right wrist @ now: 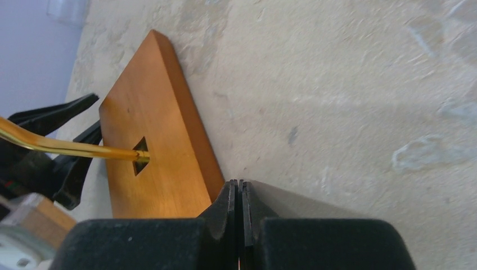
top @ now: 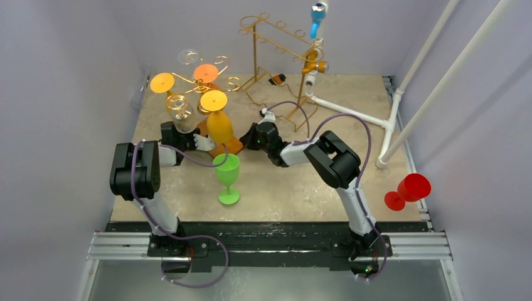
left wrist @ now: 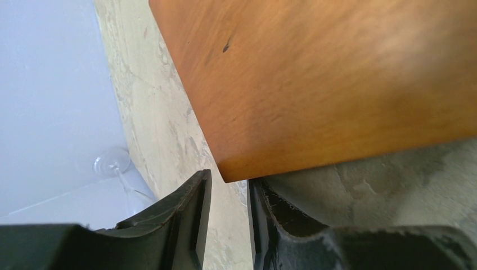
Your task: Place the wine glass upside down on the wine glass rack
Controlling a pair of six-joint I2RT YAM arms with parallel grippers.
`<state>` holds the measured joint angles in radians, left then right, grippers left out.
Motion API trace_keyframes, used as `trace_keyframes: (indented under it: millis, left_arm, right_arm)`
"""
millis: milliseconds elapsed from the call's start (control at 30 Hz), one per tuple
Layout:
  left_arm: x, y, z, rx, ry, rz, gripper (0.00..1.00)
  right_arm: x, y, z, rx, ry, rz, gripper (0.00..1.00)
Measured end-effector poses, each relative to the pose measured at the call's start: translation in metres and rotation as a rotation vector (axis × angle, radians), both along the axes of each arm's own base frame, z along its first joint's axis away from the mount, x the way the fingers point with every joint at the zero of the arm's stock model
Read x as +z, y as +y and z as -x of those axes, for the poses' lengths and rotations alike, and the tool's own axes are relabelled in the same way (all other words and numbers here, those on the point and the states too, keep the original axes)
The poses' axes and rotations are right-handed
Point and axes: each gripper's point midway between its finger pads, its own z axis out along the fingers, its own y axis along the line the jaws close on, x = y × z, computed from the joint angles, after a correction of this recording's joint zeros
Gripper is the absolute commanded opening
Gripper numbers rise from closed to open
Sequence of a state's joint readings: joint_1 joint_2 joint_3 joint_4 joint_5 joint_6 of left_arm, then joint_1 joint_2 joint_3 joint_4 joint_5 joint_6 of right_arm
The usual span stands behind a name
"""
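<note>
Right fingers (right wrist: pixel 225 208) clenched empty, tips at rack base (right wrist: pixel 163 112) corner; left fingers (left wrist: pixel 191 214) slightly parted astride another corner, grip unclear

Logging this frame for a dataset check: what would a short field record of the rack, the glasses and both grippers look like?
rack: gold rack on wooden base, back left of table
hung: yellow glass upside down on the rack
green wine glass: upright on table, in front of the base
red wine glass: far right table edge
left gripper: jaws partly apart at a base corner; contact unclear
right gripper: shut, empty, tips beside the base's near corner
</note>
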<state>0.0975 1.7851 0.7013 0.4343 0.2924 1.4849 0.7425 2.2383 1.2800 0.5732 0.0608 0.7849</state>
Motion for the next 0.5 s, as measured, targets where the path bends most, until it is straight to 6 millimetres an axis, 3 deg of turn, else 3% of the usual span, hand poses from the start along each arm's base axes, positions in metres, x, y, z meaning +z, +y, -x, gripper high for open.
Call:
trace_keyframes:
  millis: [233, 367, 500]
  left_arm:
    - [0.001, 0.003, -0.006, 0.013, -0.027, -0.012, 0.35]
    - [0.002, 0.003, -0.003, 0.012, -0.043, -0.015, 0.46]
    - [0.008, 0.002, 0.009, 0.007, -0.065, -0.027, 0.64]
  right_arm:
    - [-0.001, 0.014, 0.021, 0.034, -0.009, -0.033, 0.00]
    - [-0.001, 0.016, 0.025, 0.039, -0.007, -0.042, 0.00]
    - [0.000, 0.016, 0.025, 0.039, -0.005, -0.043, 0.00]
